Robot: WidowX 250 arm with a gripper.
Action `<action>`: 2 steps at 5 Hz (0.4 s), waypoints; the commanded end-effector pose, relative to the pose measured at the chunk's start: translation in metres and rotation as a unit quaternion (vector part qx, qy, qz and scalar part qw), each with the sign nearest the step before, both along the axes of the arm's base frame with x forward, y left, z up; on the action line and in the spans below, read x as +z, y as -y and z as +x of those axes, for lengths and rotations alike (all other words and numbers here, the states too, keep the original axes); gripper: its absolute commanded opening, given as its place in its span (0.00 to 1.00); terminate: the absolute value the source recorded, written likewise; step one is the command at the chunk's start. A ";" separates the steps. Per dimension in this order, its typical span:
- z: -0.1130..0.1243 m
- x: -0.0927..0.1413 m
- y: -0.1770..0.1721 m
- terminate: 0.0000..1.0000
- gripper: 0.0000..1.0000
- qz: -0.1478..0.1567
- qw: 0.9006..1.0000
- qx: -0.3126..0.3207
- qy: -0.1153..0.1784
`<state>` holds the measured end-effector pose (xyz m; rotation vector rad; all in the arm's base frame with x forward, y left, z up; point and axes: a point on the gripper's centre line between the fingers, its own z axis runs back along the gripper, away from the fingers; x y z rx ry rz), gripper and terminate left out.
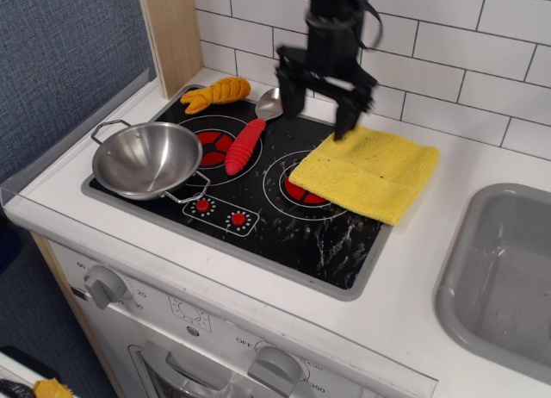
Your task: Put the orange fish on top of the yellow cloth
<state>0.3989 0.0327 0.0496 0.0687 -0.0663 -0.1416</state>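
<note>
"OFF" on oven front panel [258, 351]

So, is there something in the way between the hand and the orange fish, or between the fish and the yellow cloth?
The spoon lies between them, its bowl just right of the orange fish. The open hand hangs above the stove between the spoon and the yellow cloth; lifted, the fish should clear the spoon.

I see my tool [320, 114] hanging spread wide and empty above the stove's [258, 208] back edge, between spoon [250, 135] and cloth [370, 174]. The fish [215, 93] lies at the far left corner, behind the pan [146, 159].
</note>
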 end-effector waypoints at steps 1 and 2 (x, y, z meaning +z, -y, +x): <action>0.015 0.034 -0.087 0.00 1.00 0.016 0.999 0.029 0.028; 0.015 0.033 -0.109 0.00 1.00 0.014 0.999 0.041 0.024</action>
